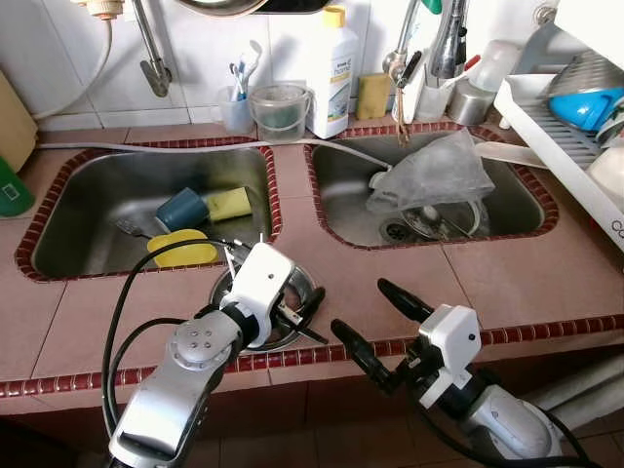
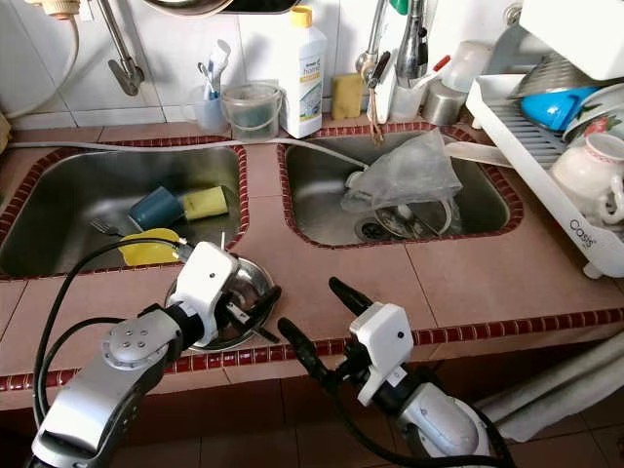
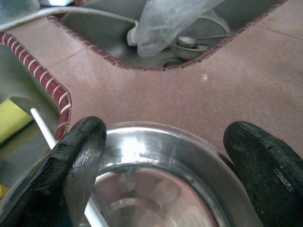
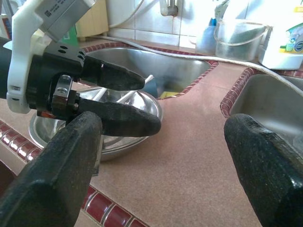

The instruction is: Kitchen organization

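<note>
A shiny steel bowl (image 1: 300, 277) stands on the pink counter (image 1: 507, 273) just in front of the strip between the two sinks. My left gripper (image 1: 310, 317) hovers low over it, open, with one black finger (image 3: 78, 156) on each side of the bowl (image 3: 165, 161); a thin white stick (image 3: 45, 132) leans in the bowl. My right gripper (image 1: 361, 307) hangs open and empty beside the bowl, at the counter's front edge. In the right wrist view, the left gripper (image 4: 147, 101) sits above the bowl (image 4: 142, 111).
The left sink (image 1: 88, 195) holds a blue cup (image 1: 182, 208), a yellow sponge (image 1: 229, 202) and a yellow dish (image 1: 182, 249). A clear plastic bag (image 1: 434, 171) and dishes lie in the right sink. A white dish rack (image 1: 551, 132) stands at far right and a detergent bottle (image 1: 331, 73) at the back.
</note>
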Controlling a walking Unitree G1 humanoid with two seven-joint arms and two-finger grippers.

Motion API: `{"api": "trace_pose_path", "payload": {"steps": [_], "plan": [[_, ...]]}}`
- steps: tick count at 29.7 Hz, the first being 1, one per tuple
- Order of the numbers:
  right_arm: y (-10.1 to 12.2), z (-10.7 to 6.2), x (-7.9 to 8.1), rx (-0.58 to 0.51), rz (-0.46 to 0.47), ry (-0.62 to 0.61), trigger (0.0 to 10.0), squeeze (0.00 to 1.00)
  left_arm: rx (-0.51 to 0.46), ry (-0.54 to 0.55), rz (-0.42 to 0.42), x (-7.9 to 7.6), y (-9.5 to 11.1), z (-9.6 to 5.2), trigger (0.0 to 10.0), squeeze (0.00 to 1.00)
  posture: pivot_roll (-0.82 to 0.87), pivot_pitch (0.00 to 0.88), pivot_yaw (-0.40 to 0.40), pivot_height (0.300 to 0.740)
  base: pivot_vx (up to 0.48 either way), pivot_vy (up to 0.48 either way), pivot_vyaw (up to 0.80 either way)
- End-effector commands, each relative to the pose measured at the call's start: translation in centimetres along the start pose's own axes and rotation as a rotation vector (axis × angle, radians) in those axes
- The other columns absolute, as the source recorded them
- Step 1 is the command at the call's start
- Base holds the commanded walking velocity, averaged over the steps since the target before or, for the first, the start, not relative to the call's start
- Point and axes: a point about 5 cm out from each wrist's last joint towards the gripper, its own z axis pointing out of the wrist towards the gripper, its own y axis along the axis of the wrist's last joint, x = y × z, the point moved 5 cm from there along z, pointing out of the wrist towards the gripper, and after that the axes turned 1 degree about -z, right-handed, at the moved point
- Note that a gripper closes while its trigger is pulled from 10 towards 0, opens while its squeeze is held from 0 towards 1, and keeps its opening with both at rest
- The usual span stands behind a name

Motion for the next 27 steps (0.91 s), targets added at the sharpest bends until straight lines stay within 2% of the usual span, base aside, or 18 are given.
{"api": "trace_pose_path", "payload": {"steps": [1, 9, 16, 19, 27], "plan": [[0.5, 0.1, 0.2, -0.012, 0.004, 0.011, 10.0, 0.0, 0.008, 0.011, -0.004, 0.3, 0.1, -0.1, 10.0, 0.0, -0.05, 0.102, 0.028, 0.74, 0.0, 0.0, 0.0], [0.7, 0.4, 0.0, -0.018, 0.007, 0.022, 10.0, 0.0, 0.016, 0.068, 0.001, 2.0, 0.7, -0.2, 10.0, 0.0, -0.04, 0.087, 0.023, 0.74, 0.0, 0.0, 0.0], [0.7, 0.7, 0.2, -0.022, 0.02, 0.025, 10.0, 0.0, 0.019, 0.187, -0.109, 3.9, 1.1, 0.0, 10.0, 0.0, -0.04, 0.082, 0.019, 0.74, 0.0, 0.0, 0.0], [0.7, 0.7, 0.3, -0.022, 0.024, 0.025, 10.0, 0.0, 0.022, 0.198, -0.151, 4.0, 1.0, 0.1, 10.0, 0.0, -0.04, 0.081, 0.018, 0.74, 0.0, 0.0, 0.0], [0.7, 0.9, 0.3, -0.023, 0.029, 0.019, 10.0, 0.0, 0.052, 0.269, -0.177, 4.7, 0.6, 0.3, 10.0, 0.0, -0.04, 0.08, 0.016, 0.74, 0.0, 0.0, 0.0]]}}
